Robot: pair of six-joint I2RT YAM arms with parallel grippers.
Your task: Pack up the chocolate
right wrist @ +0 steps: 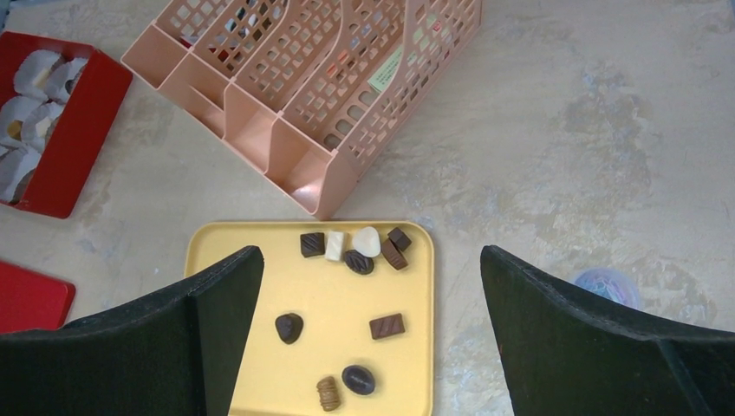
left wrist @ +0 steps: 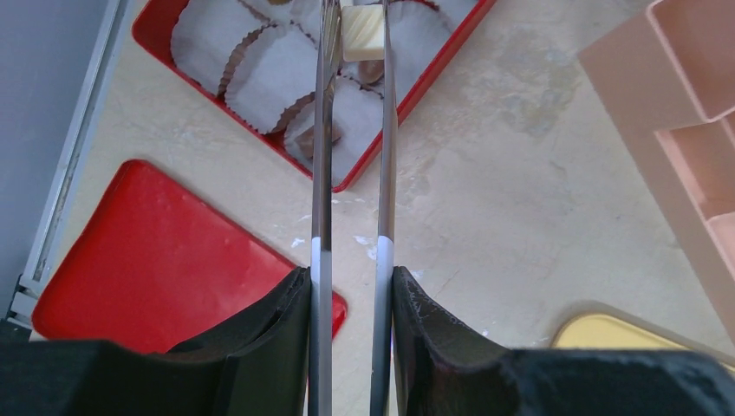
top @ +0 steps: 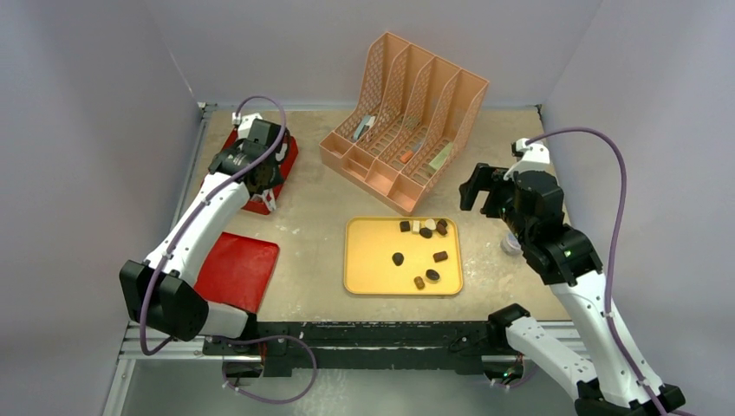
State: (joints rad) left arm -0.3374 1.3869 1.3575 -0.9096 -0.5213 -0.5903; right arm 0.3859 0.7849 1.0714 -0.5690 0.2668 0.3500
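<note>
A robotics lab test cell: plain pale panels (top: 78,104) box in a mottled beige table (top: 303,225); the left arm (top: 195,227) and right arm (top: 589,295) are bolted to a metal rail (top: 390,357) (purple cable (top: 621,208) looping loose).

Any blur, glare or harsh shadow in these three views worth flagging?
Top external: even, soft light, no glare on the yellow flat tray. Left wrist: black jaws soft up close, cream-white square chocolate clear. Right wrist: tray crisp, jaws dark and featureless at the edges.
</note>
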